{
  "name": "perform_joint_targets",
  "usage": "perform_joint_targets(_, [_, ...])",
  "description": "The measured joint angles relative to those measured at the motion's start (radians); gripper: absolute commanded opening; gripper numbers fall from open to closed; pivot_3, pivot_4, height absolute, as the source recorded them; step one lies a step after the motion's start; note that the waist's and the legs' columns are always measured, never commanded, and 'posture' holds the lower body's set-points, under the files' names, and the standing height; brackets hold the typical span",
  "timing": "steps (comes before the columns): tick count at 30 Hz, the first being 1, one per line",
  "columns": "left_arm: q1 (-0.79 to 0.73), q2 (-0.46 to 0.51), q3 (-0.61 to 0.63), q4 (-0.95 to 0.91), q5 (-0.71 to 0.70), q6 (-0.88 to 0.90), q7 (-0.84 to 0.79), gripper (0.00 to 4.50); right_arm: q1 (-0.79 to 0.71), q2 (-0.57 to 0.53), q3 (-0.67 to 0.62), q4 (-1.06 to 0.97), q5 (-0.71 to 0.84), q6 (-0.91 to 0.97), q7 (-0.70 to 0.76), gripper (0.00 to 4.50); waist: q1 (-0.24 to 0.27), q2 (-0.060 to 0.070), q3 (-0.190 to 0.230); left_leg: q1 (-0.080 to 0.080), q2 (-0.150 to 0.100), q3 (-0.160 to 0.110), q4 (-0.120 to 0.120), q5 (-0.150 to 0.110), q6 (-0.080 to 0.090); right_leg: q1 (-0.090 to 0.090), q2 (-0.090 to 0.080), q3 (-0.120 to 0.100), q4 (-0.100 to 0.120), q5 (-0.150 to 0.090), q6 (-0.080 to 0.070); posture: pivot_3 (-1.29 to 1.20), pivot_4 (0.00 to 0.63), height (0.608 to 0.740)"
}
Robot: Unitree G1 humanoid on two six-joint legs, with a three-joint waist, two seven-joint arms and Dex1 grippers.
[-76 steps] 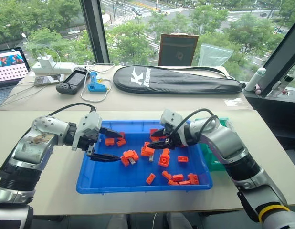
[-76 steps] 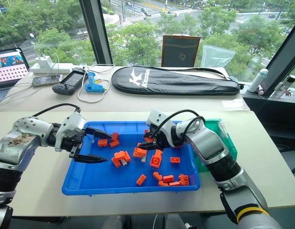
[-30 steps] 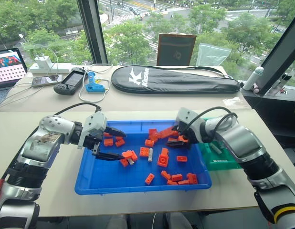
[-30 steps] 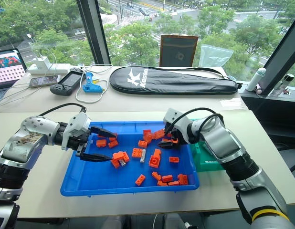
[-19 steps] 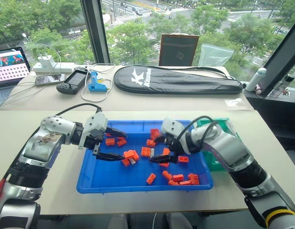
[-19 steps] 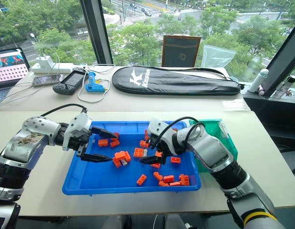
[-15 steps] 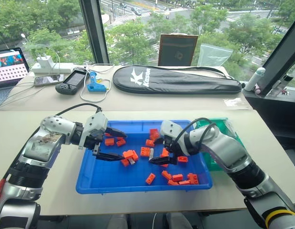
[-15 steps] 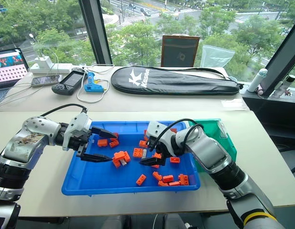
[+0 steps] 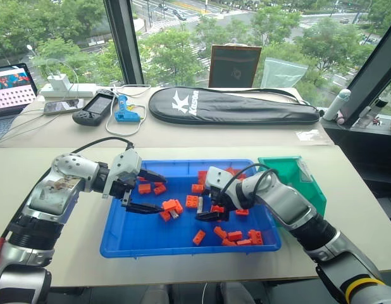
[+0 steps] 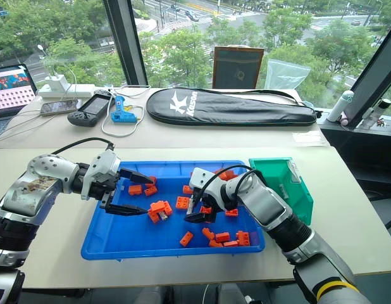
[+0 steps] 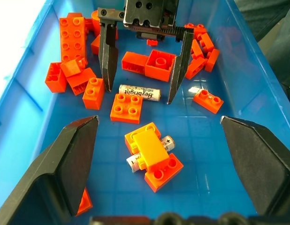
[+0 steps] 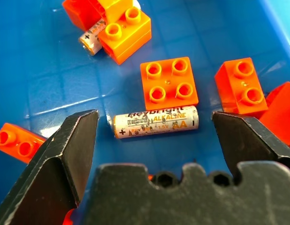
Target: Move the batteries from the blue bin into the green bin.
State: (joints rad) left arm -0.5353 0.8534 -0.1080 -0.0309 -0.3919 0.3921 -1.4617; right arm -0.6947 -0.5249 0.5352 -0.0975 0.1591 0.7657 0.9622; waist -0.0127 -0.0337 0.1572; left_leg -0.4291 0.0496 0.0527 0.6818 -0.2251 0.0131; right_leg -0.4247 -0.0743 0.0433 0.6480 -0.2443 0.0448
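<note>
A pale beige table [image 9: 69,253] carries the blue bin [image 9: 126,244] near its front edge, and the green bin [image 9: 309,183] sits just beside the blue one's right end. Behind them, a second, paler tabletop [image 9: 183,133] holds a long black racket case [image 9: 230,106], a laptop [image 9: 12,88], a black handheld game console [image 9: 91,107] and a blue gadget [image 9: 126,111] on a white cable.

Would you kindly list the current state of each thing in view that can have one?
Right gripper: open, straddling a loose battery lying flat in the blue bin.
Left gripper: open, holding nothing, over the blue bin.
Second battery: partly under an orange brick.
Green bin: upright beside the blue bin.
Laptop: screen lit.
</note>
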Motion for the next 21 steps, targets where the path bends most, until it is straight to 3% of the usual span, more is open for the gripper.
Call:
perform_joint_targets(2, [0.000, 0.000, 0.000, 0.000, 0.000, 0.000, 0.000, 4.50, 0.001, 0.002, 0.000, 0.000, 0.000, 0.000, 0.000, 2.53, 0.000, 0.000, 0.000, 0.000, 0.000, 0.000, 0.000, 0.000, 0.000, 0.000, 0.000, 0.000, 0.000, 0.000, 0.000, 0.00, 0.150, 0.734])
perform_joint_targets(7, [-0.002, -0.002, 0.000, 0.001, -0.001, 0.001, -0.001, 4.50, 0.006, -0.005, -0.029, -0.021, 0.008, 0.005, -0.005, 2.53, 0.000, 0.000, 0.000, 0.000, 0.000, 0.000, 0.000, 0.000, 0.000, 0.000, 0.000, 0.000, 0.000, 0.000, 0.000, 0.00, 0.150, 0.734])
perform_joint_targets(14, [-0.100, -0.038, 0.006, 0.008, -0.082, 0.069, -0.030, 4.50, 0.010, -0.094, -0.287, -0.195, 0.134, 0.139, -0.017, 2.53, 0.012, 0.000, 0.000, -0.001, 0.000, -0.001, 0.000, 0.000, 0.000, 0.001, -0.001, -0.001, -0.001, 0.000, 0.000, 0.00, 0.150, 0.734])
perform_joint_targets(18, [-0.206, -0.130, 0.007, 0.134, -0.063, 0.026, 0.001, 4.50, 0.092, -0.325, -0.501, -0.221, 0.157, 0.180, -0.021, 2.53, 0.034, 0.000, 0.000, -0.001, -0.002, 0.000, 0.001, 0.000, 0.000, 0.002, -0.002, 0.000, -0.002, 0.000, 0.000, 0.00, 0.150, 0.734])
perform_joint_targets(21, [-0.209, -0.161, -0.002, 0.175, -0.057, 0.021, -0.003, 4.50, 0.144, -0.449, -0.622, -0.203, 0.150, 0.180, -0.015, 2.53, 0.021, 0.000, 0.000, -0.001, -0.002, 0.000, 0.000, 0.000, 0.001, 0.001, -0.001, 0.001, -0.003, 0.000, 0.000, 0.00, 0.150, 0.734])
